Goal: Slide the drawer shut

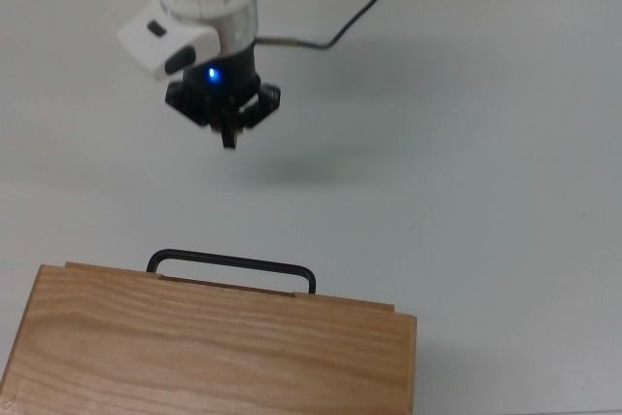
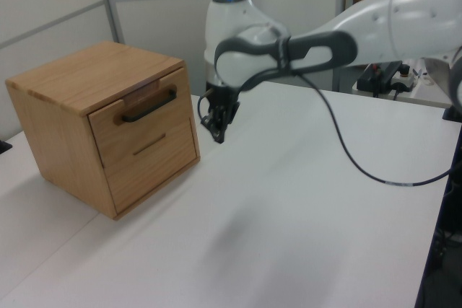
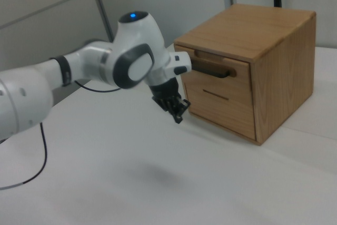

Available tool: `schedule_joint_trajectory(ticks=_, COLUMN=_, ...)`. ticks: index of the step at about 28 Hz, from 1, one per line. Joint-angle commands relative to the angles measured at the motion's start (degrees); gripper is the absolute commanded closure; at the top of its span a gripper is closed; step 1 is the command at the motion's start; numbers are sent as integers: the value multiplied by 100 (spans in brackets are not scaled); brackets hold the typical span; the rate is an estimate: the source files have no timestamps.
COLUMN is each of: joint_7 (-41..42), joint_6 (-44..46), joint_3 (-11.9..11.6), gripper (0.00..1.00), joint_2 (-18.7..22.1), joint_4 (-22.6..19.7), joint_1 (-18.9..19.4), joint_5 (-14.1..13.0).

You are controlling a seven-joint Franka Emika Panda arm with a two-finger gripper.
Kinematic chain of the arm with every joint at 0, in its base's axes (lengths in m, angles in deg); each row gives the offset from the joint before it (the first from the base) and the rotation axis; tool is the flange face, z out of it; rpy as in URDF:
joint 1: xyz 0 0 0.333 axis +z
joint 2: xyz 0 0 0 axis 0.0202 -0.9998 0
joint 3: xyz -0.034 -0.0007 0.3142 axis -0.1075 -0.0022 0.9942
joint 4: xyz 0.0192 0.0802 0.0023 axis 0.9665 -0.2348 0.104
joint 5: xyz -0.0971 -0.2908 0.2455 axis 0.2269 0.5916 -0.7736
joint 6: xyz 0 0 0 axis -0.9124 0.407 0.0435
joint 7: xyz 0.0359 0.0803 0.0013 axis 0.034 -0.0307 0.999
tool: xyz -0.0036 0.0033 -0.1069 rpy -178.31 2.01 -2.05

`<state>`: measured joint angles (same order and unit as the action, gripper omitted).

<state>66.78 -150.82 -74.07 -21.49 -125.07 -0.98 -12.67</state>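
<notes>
The drawer point(image 2: 137, 122) is the upper one in a wooden cabinet point(image 2: 85, 76). Its light front panel sits about flush with the cabinet face, and only the black bar handle point(image 1: 231, 265) juts out. The same handle point(image 3: 212, 69) shows in the right view. My gripper point(image 1: 229, 137) hangs over the white table, well away from the handle. It is shut, its fingers pressed together with nothing between them. In the left view the gripper point(image 2: 219, 133) points down to the right of the cabinet front. In the right view the gripper point(image 3: 178, 116) is to the left of the drawer point(image 3: 216, 77).
A lower drawer front with a thin slot point(image 2: 150, 145) sits under the handled one. A black cable point(image 2: 346, 156) trails from the arm across the white table point(image 1: 466, 172). Wall panels stand behind the cabinet.
</notes>
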Motion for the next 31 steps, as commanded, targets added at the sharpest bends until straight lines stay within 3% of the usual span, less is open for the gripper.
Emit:
schedule_joint_trajectory(ticks=1, joint_7=326, joint_6=998, joint_3=-23, gripper=100, joint_2=740, joint_4=-326, joint_1=0, joint_5=95)
schedule_joint_trajectory(ticks=8, joint_7=265, joint_6=1693, joint_3=-32, gripper=100, joint_2=1408, joint_4=-528, joint_1=0, joint_5=78)
schedule_joint_trajectory(ticks=12, joint_7=274, joint_6=1729, joint_3=-32, gripper=100, joint_2=1935, joint_4=-1064, joint_1=9, joint_5=78)
schedule_joint_trajectory(ticks=17, joint_7=274, joint_6=1860, joint_3=-14, gripper=96, joint_2=2068, joint_4=-1179, joint_1=18, joint_5=78)
schedule_joint_trajectory(ticks=18, joint_7=265, joint_6=1878, joint_3=-6, gripper=90, joint_2=2068, joint_4=-1179, joint_1=18, joint_5=78)
schedule_joint_trajectory(ticks=20, joint_7=265, joint_6=1887, joint_3=-5, gripper=68, joint_2=2068, joint_4=-1179, joint_1=18, joint_5=78)
schedule_joint_trajectory(ticks=24, joint_7=274, joint_6=1887, joint_3=-5, gripper=59, joint_2=2059, joint_4=-1152, joint_1=9, joint_5=78)
schedule_joint_trajectory(ticks=25, joint_7=282, joint_6=1870, joint_3=-14, gripper=25, joint_2=2050, joint_4=-1152, joint_1=9, joint_5=78)
schedule_joint_trajectory(ticks=26, joint_7=274, joint_6=1861, joint_3=-14, gripper=0, joint_2=2050, joint_4=-1152, joint_1=9, joint_5=78)
schedule_joint_trajectory(ticks=31, joint_7=282, joint_6=1817, joint_3=-14, gripper=0, joint_2=2015, joint_4=-1144, joint_1=9, joint_5=87)
